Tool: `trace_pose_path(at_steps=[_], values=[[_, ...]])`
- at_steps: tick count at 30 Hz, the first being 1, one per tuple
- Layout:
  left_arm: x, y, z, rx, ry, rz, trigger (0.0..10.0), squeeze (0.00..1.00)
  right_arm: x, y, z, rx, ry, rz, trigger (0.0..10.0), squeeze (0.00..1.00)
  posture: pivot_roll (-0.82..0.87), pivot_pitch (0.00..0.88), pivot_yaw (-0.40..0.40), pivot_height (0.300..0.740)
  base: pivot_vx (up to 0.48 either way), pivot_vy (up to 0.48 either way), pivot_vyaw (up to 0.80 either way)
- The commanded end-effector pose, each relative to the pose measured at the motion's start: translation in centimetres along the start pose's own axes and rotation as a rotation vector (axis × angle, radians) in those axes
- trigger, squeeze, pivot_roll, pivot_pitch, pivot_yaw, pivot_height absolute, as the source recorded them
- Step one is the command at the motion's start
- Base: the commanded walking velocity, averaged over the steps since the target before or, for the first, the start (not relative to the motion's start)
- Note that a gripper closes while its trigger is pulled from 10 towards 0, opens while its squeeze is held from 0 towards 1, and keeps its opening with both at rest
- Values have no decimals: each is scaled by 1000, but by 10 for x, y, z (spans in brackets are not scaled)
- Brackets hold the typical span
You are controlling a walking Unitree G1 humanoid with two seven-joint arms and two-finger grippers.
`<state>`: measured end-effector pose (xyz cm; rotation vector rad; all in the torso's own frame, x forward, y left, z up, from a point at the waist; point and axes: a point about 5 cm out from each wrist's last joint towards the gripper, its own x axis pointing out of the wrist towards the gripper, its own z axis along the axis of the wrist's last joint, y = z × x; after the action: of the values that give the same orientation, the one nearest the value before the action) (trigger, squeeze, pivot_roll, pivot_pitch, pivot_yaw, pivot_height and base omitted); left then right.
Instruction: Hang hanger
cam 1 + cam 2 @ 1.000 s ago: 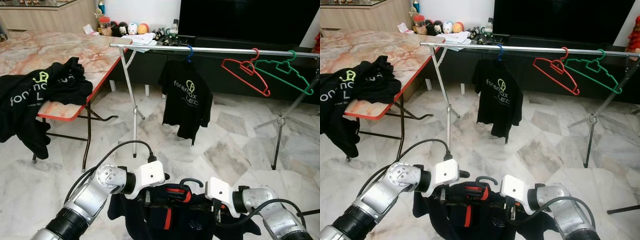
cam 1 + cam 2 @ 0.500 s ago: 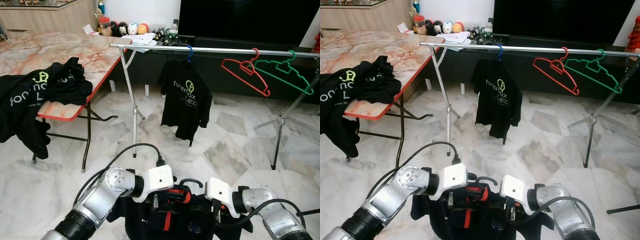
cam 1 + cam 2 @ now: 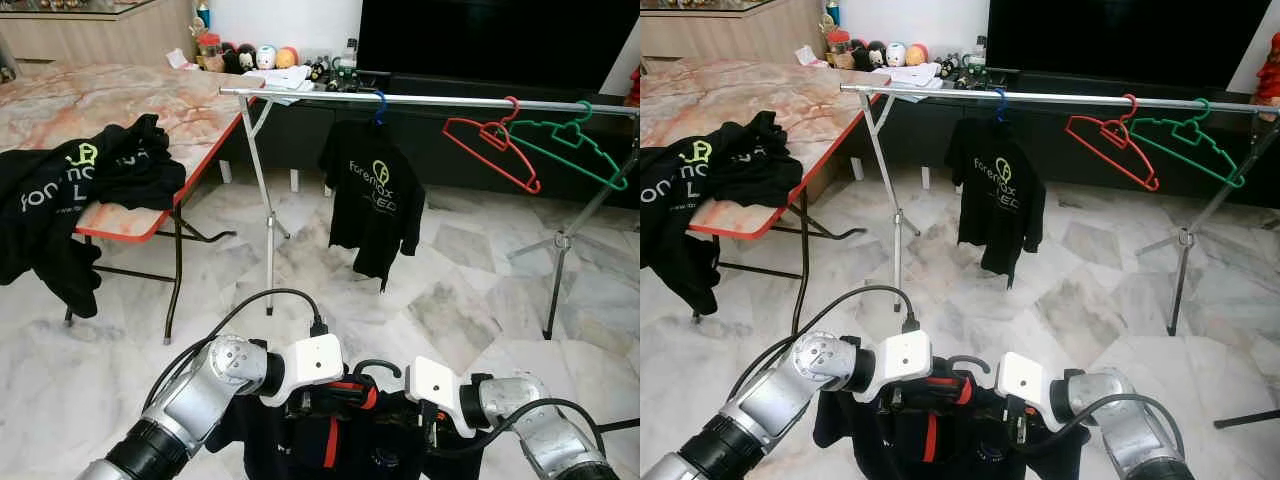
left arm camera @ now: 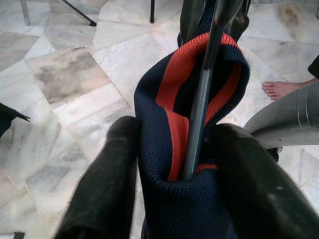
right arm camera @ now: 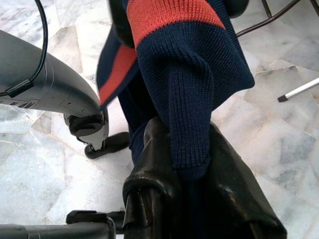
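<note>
Low in the head views, at about six o'clock, both arms meet over a navy garment with a red-orange collar band (image 3: 345, 395); it sits on a dark hanger (image 3: 377, 366) whose hook curves up between the two white wrist housings, well short of the clothes rail (image 3: 400, 99) that crosses the scene at twelve o'clock; the left hand (image 4: 172, 174) is open around the collar, its two black fingers (image 4: 107, 184) apart on either side of the knit, with the hanger's grey neck rising through the red-lined opening between them; the right hand (image 5: 192, 189) is closed on a fold of the same navy knit, the cloth draping down over its dark fingers (image 5: 149, 184), and the silver left arm (image 5: 50, 84) shows beside it in that wrist view; on the rail a black printed T-shirt (image 3: 374, 205) hangs from a blue hanger (image 3: 379, 104) near the middle; toward two o'clock a red hanger (image 3: 492, 148) and a green hanger (image 3: 568, 140) hang bare, just beside each other; at nine o'clock a marble-patterned table (image 3: 120, 100) with a red edge carries a heap of black printed shirts (image 3: 70, 195), part of it spilling over the near edge; small figurines (image 3: 255, 56) stand at eleven o'clock before a dark television (image 3: 490, 40); the floor (image 3: 450, 290) is pale marble tile; a person's bare foot (image 4: 281, 89) rests on it in the left wrist view.
</note>
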<state>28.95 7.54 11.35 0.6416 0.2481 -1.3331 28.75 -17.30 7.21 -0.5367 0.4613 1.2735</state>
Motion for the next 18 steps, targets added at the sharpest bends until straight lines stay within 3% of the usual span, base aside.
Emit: trace_pose_path(at_steps=[1,18], values=[[2,-2,-6,-4,48,-16,0,0,1,-2,10,-32,-27,3,0,0,6,88,4,740,0,0,0],[2,-1,-6,-8,58,-18,0,0,2,-3,10,-30,-26,5,0,0,8,86,3,740,0,0,0]])
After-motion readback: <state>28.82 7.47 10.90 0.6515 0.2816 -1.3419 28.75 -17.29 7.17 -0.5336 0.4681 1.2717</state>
